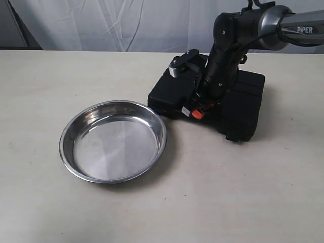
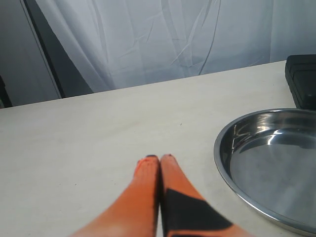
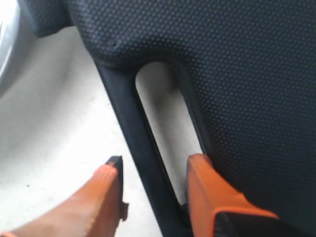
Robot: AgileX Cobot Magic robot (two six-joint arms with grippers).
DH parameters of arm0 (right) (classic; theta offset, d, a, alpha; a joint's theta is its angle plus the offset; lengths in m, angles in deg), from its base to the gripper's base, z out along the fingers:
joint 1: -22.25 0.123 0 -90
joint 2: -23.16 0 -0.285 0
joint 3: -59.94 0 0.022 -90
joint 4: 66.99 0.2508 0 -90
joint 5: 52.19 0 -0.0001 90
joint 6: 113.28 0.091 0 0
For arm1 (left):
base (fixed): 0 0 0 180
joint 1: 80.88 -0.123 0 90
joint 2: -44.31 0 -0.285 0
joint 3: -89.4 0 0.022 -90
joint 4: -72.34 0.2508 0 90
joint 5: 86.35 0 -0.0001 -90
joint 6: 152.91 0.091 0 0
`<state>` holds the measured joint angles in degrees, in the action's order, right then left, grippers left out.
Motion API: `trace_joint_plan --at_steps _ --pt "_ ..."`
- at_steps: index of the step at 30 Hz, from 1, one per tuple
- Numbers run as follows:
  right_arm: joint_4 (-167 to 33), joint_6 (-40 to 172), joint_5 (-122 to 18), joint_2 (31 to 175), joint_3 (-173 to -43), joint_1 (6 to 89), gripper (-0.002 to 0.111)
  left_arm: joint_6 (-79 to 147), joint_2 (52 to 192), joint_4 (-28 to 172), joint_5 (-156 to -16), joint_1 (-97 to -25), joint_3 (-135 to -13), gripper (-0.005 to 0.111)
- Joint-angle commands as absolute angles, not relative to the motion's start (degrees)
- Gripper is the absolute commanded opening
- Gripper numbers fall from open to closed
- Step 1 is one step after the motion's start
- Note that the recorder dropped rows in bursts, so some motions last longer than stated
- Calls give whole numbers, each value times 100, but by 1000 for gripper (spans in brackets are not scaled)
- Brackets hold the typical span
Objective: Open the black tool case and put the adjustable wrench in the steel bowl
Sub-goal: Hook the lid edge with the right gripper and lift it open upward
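Black tool case (image 1: 248, 101) lies shut; its handle bar (image 3: 123, 108) is straddled by right gripper (image 3: 155, 163), fingers apart; left gripper (image 2: 158, 159) fingers pressed together, near steel bowl (image 2: 276, 168).

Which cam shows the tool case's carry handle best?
Right wrist view: the handle is close up, with the open right gripper straddling its bar. Exterior view: the arm hides it; only the case body shows. Left wrist view: just a case corner.

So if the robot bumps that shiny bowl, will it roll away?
Probably not roll: the steel bowl sits flat on its wide bottom. It looks shallow, so tipping seems unlikely. Its shiny metal on the smooth table might let it slide.
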<state>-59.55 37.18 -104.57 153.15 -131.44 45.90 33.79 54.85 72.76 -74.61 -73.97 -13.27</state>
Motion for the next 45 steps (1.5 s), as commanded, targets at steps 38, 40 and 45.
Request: trace_joint_plan --at_steps 38,40,45 --pt "-6667 3808 -10879 13987 -13118 4562 -1 3355 5446 7265 -7519 -7403 -1338 0" --pt "-6958 3887 -10812 13840 -13118 4562 -1 3355 5446 7265 -7519 -7403 -1338 0" --pt "-8115 4328 -10627 13717 -13118 4562 -1 3355 5446 7265 -7519 -7403 -1338 0"
